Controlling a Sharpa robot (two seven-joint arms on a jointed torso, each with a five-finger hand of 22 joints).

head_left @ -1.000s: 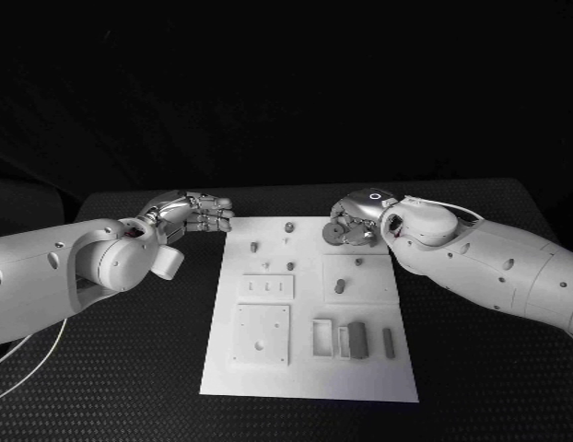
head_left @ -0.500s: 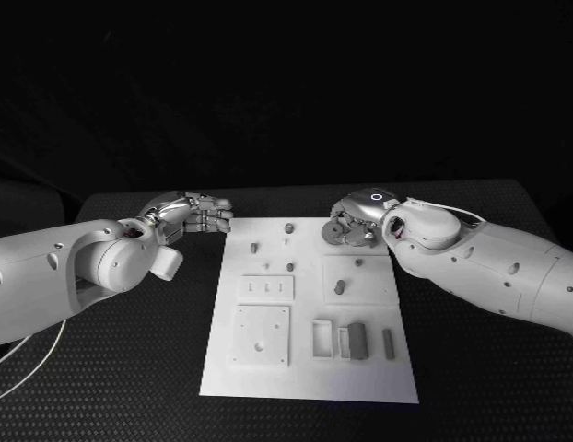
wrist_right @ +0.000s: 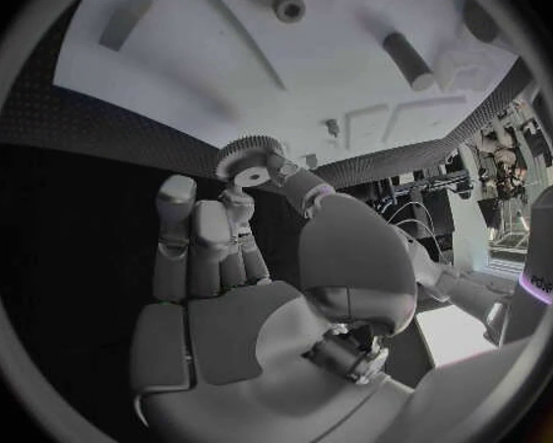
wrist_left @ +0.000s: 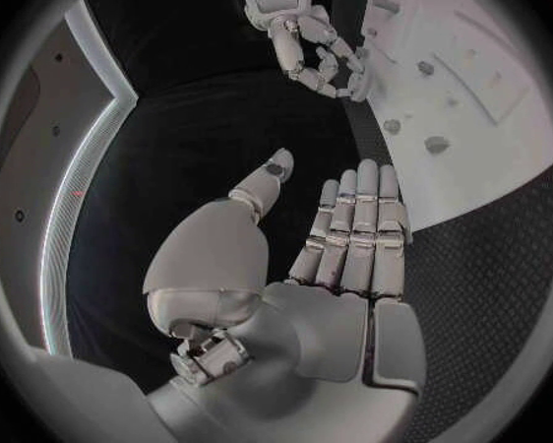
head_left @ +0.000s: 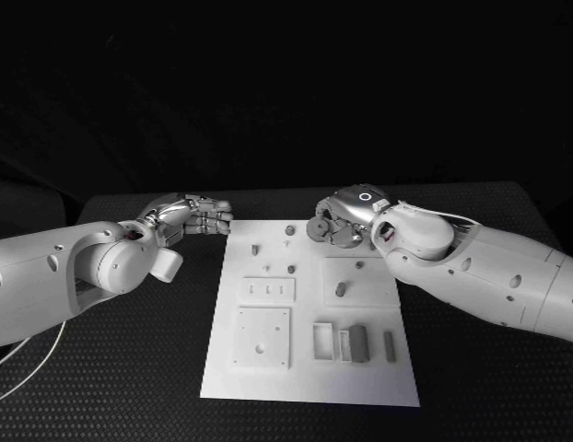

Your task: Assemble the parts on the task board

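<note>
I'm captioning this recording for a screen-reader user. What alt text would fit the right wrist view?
The right robot hand pinches a small toothed gear between thumb and fingertips, holding it out toward the white task board. A short peg and a cylindrical part sit on the board, which rests on the black table.

A small grey toothed gear wheel [wrist_right: 251, 163] with a round centre hole is pinched at the fingertips of the right hand [head_left: 344, 217], above the far end of the flat white rectangular task board [head_left: 309, 373], where small grey pegs [head_left: 289, 228] stand upright.
</note>
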